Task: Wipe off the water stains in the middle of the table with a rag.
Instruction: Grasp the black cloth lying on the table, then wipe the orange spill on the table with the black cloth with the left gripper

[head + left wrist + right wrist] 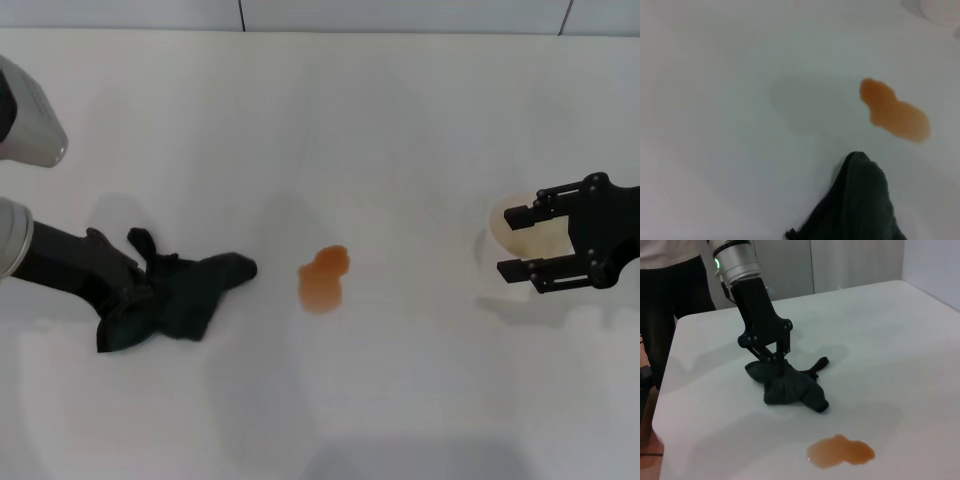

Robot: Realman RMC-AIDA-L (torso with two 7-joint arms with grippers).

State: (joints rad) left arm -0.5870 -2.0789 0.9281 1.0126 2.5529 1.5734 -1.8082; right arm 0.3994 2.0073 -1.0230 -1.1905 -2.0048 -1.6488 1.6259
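Observation:
The water stains are one orange lobed blotch (323, 278) in the middle of the white table (350, 120); it also shows in the left wrist view (895, 112) and the right wrist view (841, 451). The dark rag (195, 290) lies on the table left of the blotch, its tip a short gap away from it (860, 205). My left gripper (140, 290) is shut on the rag's bunched end (790, 385), seen pinching it in the right wrist view (776, 360). My right gripper (518, 242) is open at the far right.
A white paper cup (508, 228) stands at the right, between the right gripper's fingers; its edge shows in the left wrist view (940, 10). A person in dark clothes (670, 300) stands beyond the table's left end. The table's edge (662, 390) runs far behind the rag.

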